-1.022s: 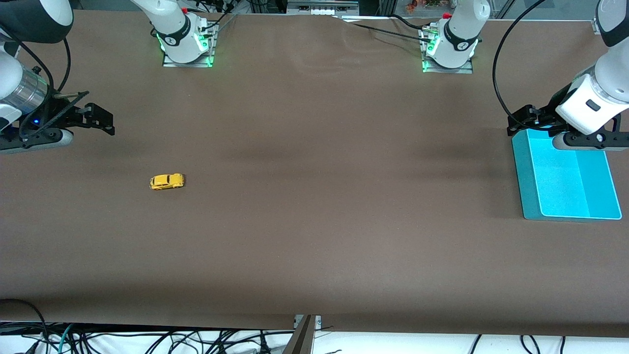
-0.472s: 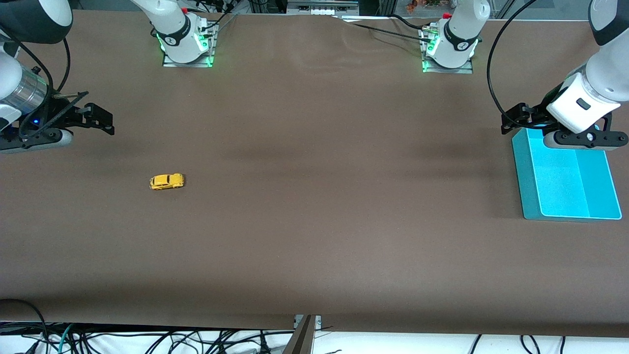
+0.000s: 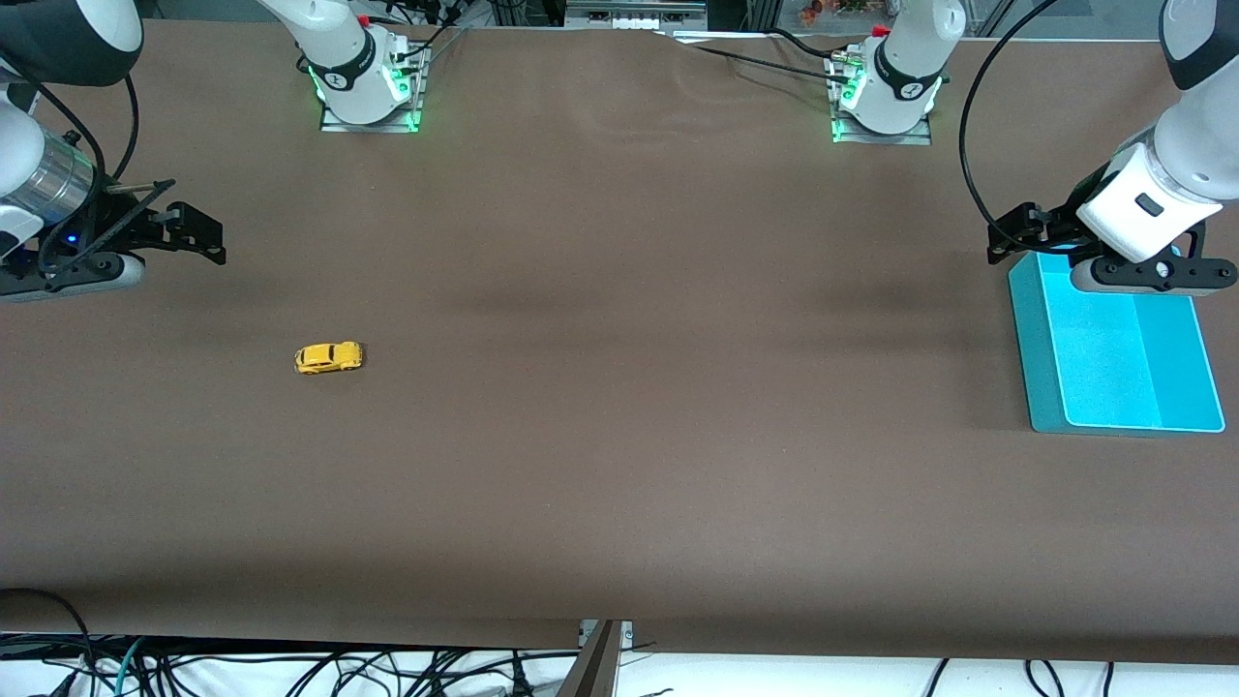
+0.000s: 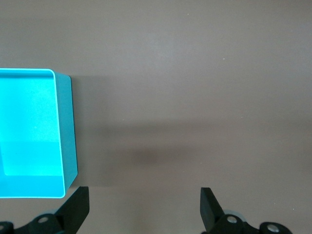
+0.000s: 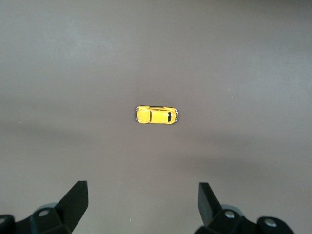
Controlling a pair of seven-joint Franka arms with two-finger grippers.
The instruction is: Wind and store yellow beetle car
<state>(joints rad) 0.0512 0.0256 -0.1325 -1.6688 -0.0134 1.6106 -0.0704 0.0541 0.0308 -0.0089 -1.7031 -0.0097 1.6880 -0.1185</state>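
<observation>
The yellow beetle car [image 3: 329,357] stands on its wheels on the brown table toward the right arm's end; it also shows in the right wrist view [image 5: 156,115]. My right gripper [image 3: 198,235] is open and empty, up in the air over the table near that end, apart from the car; its own view shows it too [image 5: 142,201]. My left gripper [image 3: 1016,232] is open and empty over the table beside the corner of the cyan tray [image 3: 1041,387], and shows in its wrist view [image 4: 144,204]. The tray [image 4: 68,136] holds nothing.
The brown table cover [image 3: 629,407] spreads between the car and the tray. Both arm bases [image 3: 366,87] stand along the table's edge farthest from the front camera. Cables hang below the nearest edge.
My left gripper moved a little toward the table's middle and farther from the front camera, then stopped. The right arm and the car have not moved.
</observation>
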